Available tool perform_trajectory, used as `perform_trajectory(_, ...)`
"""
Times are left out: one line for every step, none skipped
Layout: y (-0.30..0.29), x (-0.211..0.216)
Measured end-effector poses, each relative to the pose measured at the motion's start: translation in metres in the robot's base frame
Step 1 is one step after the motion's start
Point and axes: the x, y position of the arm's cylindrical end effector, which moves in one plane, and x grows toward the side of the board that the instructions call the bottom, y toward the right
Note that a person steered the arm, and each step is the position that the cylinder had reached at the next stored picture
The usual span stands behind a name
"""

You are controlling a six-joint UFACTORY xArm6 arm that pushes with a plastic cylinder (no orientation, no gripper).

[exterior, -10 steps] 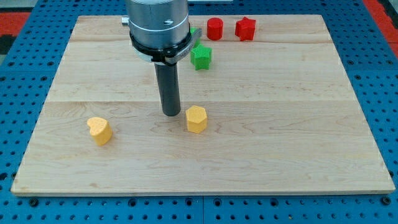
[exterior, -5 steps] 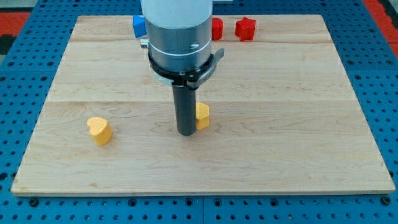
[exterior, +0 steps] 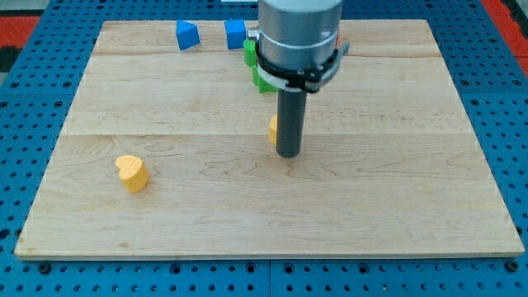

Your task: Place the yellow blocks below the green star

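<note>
My tip nudging a yellow block up toward the green star

My tip (exterior: 288,153), a bare rod with nothing to open or close, touches the mostly hidden yellow block (exterior: 272,129) mid-board; the green star (exterior: 261,80) sits near the top edge, half hidden by the arm. The glossy yellow heart (exterior: 131,172) waits toward the bottom-left corner on smooth pale wood (exterior: 412,165). Best to push slowly, centred, so the faceted block doesn't slip aside

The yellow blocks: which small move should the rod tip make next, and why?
Probably go to the yellow heart-shaped block, far off at the view's left. My tip already stands against the other yellow block, which lies just below the partly hidden green block.
</note>
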Motion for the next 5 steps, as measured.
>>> perform_trajectory(-0.015,-0.023)
perform_trajectory(-0.004,0.007)
perform_trajectory(-0.030,0.099)
perform_trajectory(-0.124,0.135)
perform_trajectory(-0.213,0.131)
